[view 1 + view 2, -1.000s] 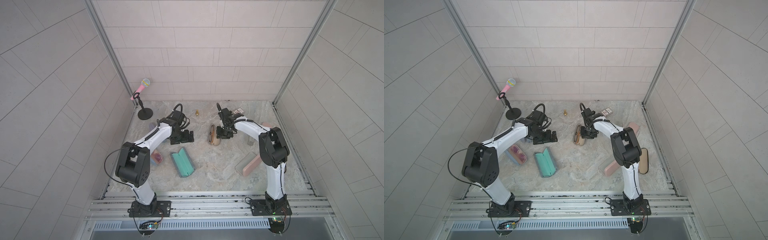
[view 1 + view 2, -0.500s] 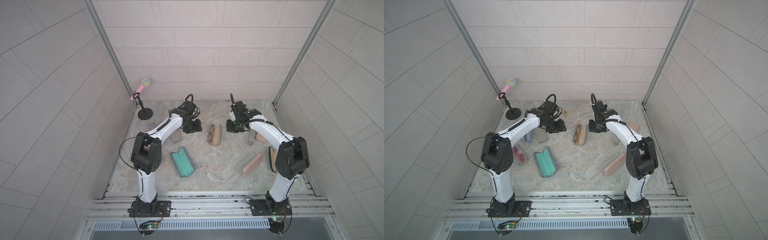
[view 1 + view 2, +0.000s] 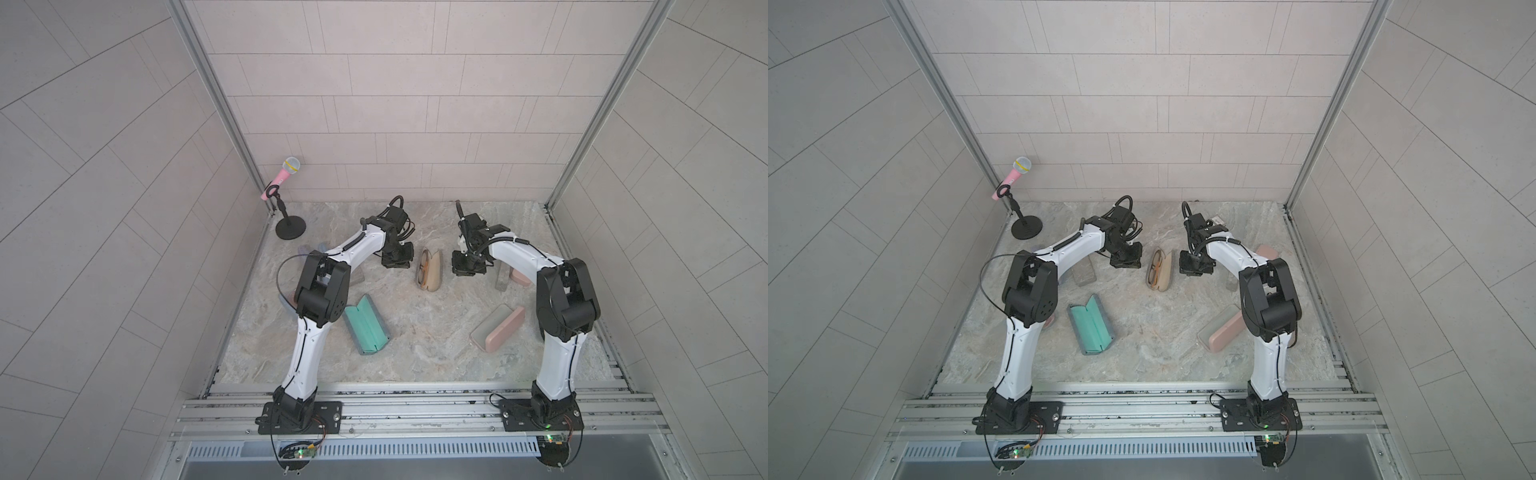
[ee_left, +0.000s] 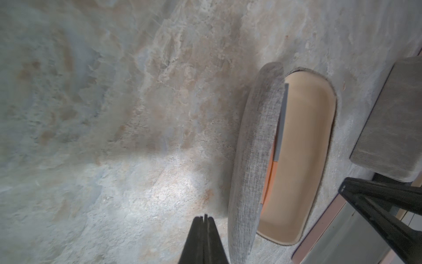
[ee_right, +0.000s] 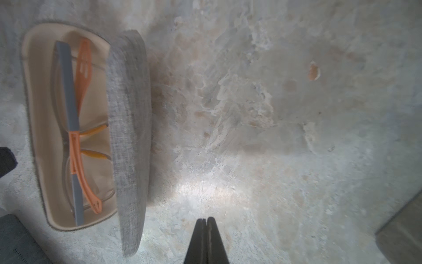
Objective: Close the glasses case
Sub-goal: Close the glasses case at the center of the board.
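Observation:
The glasses case (image 3: 430, 270) (image 3: 1160, 270) lies open at the middle back of the table, grey fabric outside, beige inside, its two halves spread apart. Glasses (image 5: 73, 128) with orange and grey arms rest in one half. My left gripper (image 3: 397, 259) (image 4: 204, 217) is shut and empty, just left of the case, beside the grey outside (image 4: 253, 148) of one half. My right gripper (image 3: 468, 266) (image 5: 204, 219) is also shut and empty, a short way right of the case, facing the other grey half (image 5: 130, 128). Neither gripper touches the case.
A teal open case (image 3: 365, 324) lies front left, and a pink and grey open case (image 3: 496, 328) front right. A grey closed case (image 3: 503, 278) and a pink one (image 3: 521, 276) sit behind my right arm. A pink microphone on a stand (image 3: 286, 183) occupies the back left corner.
Both grippers have closed. The left one moved right, up beside the case. The right one drew back from the case to the right. The case stays open.

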